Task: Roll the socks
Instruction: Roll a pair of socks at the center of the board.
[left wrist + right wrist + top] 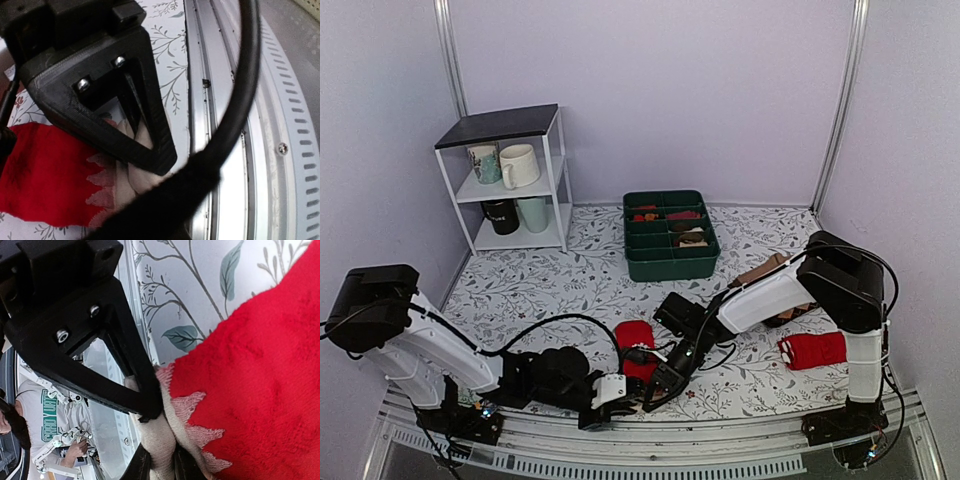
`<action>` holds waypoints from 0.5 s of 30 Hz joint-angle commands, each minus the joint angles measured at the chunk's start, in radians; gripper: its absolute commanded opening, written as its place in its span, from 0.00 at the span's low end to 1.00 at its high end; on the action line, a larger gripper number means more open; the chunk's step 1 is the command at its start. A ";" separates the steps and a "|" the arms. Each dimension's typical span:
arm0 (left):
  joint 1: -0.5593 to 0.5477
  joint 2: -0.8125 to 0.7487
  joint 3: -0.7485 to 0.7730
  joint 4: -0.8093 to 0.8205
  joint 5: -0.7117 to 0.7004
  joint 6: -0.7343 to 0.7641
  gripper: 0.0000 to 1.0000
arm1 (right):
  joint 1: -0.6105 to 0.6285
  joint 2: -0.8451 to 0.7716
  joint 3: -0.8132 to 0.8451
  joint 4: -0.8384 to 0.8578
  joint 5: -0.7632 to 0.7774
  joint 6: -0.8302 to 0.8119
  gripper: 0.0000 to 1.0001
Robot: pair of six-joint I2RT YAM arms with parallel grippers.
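Floral table: left fingers pinch the socks' beige end, right fingers part open around it.

A dark green compartment tray sits on the flower-printed tabletop toward the back wall; its cells hold small red and brown items, too small to tell apart. Well to the left of the tray stands a white wire shelf with a black top. Its upper level holds a white mug and a patterned mug, its lower level a black mug and a pale green mug. To the right of the tray and nearer the front lies what may be a brown patterned sock, partly hidden. Further forward, a rolled all-red sock bundle with small white marks rests on the tabletop. A metal rail runs along the front edge.
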 commanded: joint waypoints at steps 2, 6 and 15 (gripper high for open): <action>0.028 0.034 0.025 -0.012 0.075 -0.037 0.00 | 0.005 0.060 -0.031 -0.090 0.156 0.030 0.14; 0.063 0.023 0.014 -0.049 0.092 -0.119 0.00 | -0.006 -0.042 -0.060 0.002 0.237 0.037 0.27; 0.149 -0.035 0.014 -0.186 0.196 -0.318 0.00 | 0.000 -0.499 -0.531 0.744 0.494 -0.021 0.36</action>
